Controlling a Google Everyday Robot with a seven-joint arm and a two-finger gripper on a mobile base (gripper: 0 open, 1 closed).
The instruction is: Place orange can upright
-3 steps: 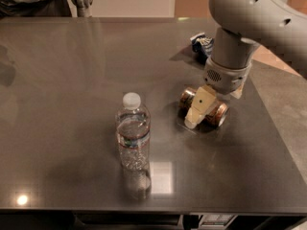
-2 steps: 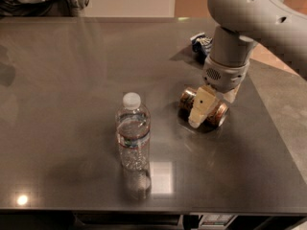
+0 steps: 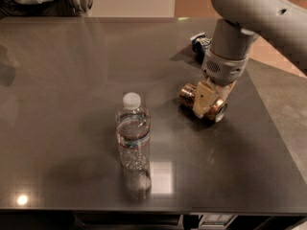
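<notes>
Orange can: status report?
Gripper at right side of table, closing across orange can. Can on its side, not yet upright. Water bottle stands well left, snack bag behind the arm; neither in the way.

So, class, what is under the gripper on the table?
The orange can lies on its side on the table. Its two ends show either side of the gripper; its middle is covered.
</notes>
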